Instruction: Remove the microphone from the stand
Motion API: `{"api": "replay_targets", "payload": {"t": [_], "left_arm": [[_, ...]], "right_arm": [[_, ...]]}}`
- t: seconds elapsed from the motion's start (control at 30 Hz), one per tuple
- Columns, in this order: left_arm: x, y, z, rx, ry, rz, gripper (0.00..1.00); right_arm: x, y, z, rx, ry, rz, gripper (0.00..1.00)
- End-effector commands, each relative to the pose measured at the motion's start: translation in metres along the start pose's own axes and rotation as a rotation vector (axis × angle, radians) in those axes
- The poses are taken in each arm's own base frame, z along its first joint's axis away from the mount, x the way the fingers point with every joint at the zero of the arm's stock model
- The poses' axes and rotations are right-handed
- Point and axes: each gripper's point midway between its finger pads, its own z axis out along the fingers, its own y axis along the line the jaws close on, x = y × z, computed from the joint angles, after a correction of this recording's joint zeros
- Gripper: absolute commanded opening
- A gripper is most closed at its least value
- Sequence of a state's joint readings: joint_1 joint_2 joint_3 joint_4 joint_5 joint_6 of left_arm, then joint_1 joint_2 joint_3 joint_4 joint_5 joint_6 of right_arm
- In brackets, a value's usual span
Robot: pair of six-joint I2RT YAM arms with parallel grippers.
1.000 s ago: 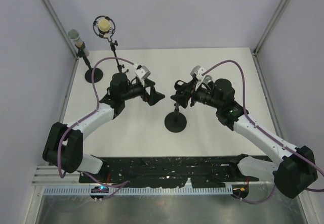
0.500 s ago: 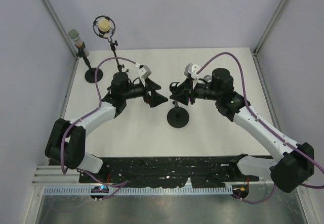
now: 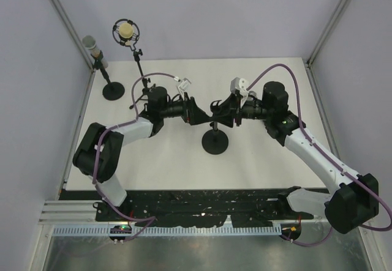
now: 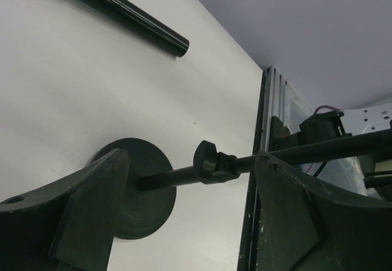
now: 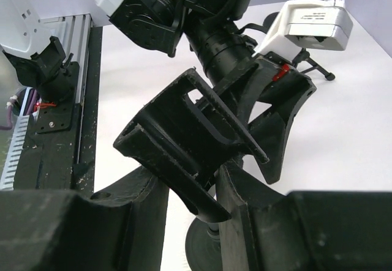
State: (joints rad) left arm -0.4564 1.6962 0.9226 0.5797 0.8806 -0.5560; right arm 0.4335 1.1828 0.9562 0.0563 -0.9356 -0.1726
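A black handheld microphone (image 4: 116, 11) with a silver grille lies flat on the white table; it shows only partly in the top view. The black stand (image 3: 215, 142) has a round base, a thin pole with a knob (image 4: 211, 161), and an empty black clip (image 5: 184, 142) on top. My left gripper (image 3: 197, 113) is open, its fingers (image 4: 92, 213) on either side of the pole and not touching it. My right gripper (image 3: 219, 113) is shut on the clip from the other side. The two grippers face each other closely.
Two other microphones stand at the back left: a grey-headed one (image 3: 90, 43) on a round base (image 3: 113, 90) and one in a ring mount (image 3: 125, 32) on a tripod. The black rail (image 3: 202, 204) runs along the table's near edge.
My left gripper has moved right and now straddles the stand's pole. My right gripper has shifted slightly up at the top of the stand, and the base has moved a little.
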Motion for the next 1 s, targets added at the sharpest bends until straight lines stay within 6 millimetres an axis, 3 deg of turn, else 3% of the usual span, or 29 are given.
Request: {"api": "replay_targets", "payload": {"t": [0.0,0.17,0.53,0.8,0.97], "left_arm": [[-0.033,-0.025,0.007,0.098,-0.061,-0.053,0.82],[-0.030,-0.022,0.016,0.097,-0.023,-0.131,0.63],[0.009,-0.004,0.033,-0.045,0.119,-0.230,0.59],[0.013,-0.009,0.037,-0.085,0.148,-0.254,0.40],[0.013,-0.005,0.035,-0.130,0.157,-0.257,0.23]], "right_arm": [[-0.010,0.013,-0.003,-0.054,-0.043,-0.033,0.30],[-0.007,0.013,-0.006,-0.043,-0.047,-0.023,0.29],[-0.004,0.009,-0.012,0.005,-0.056,-0.032,0.29],[0.000,0.007,-0.013,0.022,-0.052,-0.043,0.29],[0.004,0.006,-0.013,0.032,-0.047,-0.046,0.28]]}}
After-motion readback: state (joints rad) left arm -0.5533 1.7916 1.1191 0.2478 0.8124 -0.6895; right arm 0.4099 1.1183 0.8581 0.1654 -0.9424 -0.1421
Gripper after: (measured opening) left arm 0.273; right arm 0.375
